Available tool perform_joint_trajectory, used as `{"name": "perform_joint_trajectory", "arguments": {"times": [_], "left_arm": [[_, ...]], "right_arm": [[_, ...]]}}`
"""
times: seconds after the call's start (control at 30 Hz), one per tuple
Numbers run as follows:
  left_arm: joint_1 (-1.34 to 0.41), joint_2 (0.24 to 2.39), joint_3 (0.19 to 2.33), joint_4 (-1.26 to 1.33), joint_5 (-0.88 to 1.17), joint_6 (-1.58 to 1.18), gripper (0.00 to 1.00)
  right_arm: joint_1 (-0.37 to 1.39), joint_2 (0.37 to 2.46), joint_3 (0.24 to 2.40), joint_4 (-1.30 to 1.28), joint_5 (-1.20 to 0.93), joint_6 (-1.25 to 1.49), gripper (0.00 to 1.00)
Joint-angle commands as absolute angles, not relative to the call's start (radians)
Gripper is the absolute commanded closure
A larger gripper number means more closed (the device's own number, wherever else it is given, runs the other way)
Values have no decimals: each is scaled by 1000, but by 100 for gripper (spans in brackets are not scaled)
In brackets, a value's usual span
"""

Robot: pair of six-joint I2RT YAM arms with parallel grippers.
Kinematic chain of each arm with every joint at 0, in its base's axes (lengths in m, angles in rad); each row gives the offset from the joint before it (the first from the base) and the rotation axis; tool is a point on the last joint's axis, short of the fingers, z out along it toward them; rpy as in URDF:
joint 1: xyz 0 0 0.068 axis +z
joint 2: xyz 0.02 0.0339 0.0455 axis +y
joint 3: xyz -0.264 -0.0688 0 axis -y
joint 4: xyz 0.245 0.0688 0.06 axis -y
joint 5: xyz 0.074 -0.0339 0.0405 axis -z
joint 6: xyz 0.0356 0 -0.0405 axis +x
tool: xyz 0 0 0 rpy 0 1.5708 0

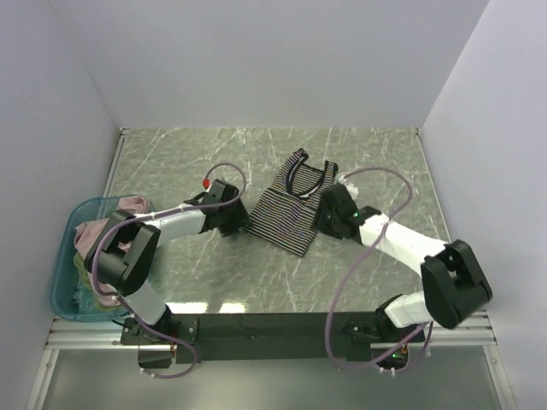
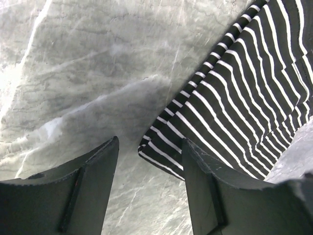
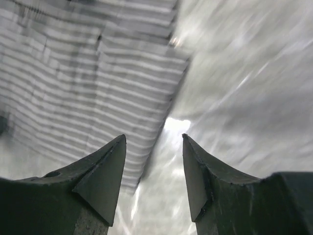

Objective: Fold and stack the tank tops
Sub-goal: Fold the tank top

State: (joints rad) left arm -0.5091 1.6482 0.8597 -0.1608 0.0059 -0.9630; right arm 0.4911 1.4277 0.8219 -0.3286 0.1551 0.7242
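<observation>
The striped tank top [image 1: 291,209] lies flat on the table [image 1: 197,158] near the middle of the top view, spread out unfolded. Its dark-edged scoop neck and straps point toward the upper part of the frame and its hem toward the lower part. The left arm [image 1: 184,222] reaches in from the left of the frame, and its jaws sit just beside the top's lower left edge. In the left wrist view the jaws stand spread with nothing pinched. A corner of the striped tank top [image 2: 244,98] shows in the gap between the tips, close to the right-hand finger [image 2: 205,181], with the bare marbled table [image 2: 73,73] filling the left of the picture. Whether cloth and finger touch cannot be told. The right arm [image 1: 402,243] comes in from the right of the top view, and its jaws are at the top's right edge. The right wrist view is blurred, yet its jaws are plainly apart and empty. There the striped tank top [image 3: 88,73] fills the upper left and the table [image 3: 244,78] the right. At the far left of the top view a teal tub [image 1: 61,290] holds a bunched pink tank top [image 1: 130,205], well apart from the striped one.
</observation>
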Motion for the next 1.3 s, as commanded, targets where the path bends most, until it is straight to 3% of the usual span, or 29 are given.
{"name": "perform_joint_trajectory", "arguments": {"times": [0.0, 0.13, 0.47, 0.67, 0.8, 0.87, 1.27], "left_arm": [[-523, 1724, 825, -258, -29, -925, 38], [-541, 1752, 828, -256, -38, -934, 41], [-587, 1766, 799, -222, -81, -968, 53], [-601, 1750, 773, -207, -94, -979, 71], [-624, 1740, 762, -201, -92, -988, 93], [-634, 1732, 752, -204, -89, -999, 99], [-706, 1655, 742, -244, -86, -1023, 99]], "right_arm": [[596, 1347, 749, -316, 181, 831, 43], [724, 1287, 668, -301, 196, 966, 43], [793, 1241, 526, -150, 230, 1176, 44], [830, 1226, 480, -118, 276, 1250, 44], [830, 1197, 463, -140, 327, 1272, 43], [830, 1180, 465, -156, 347, 1276, 43], [830, 1200, 486, -201, 410, 1278, 42]]}}
